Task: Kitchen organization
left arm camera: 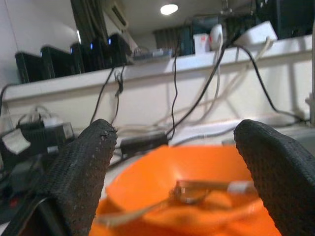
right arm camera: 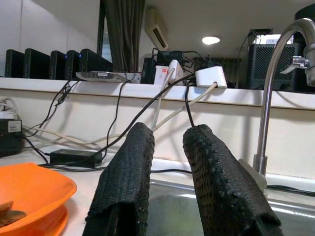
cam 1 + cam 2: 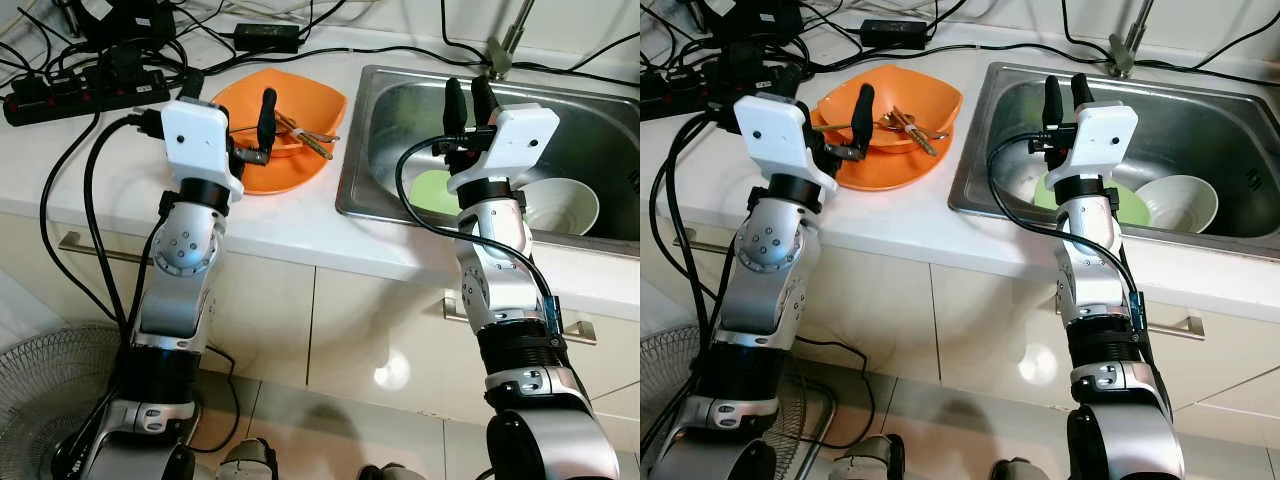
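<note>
A power strip with plugged cables is lying at the far left of the white counter. Just right of it, the left gripper is hovering at the near rim of an orange bowl, its fingers spread wide and holding nothing. Cutlery is resting inside the bowl. Further right, the steel sink is holding a green plate and, beside it, a white bowl. The right gripper is hanging over the sink above the green plate, its fingers standing narrowly apart and gripping nothing. A tap is rising behind the sink.
</note>
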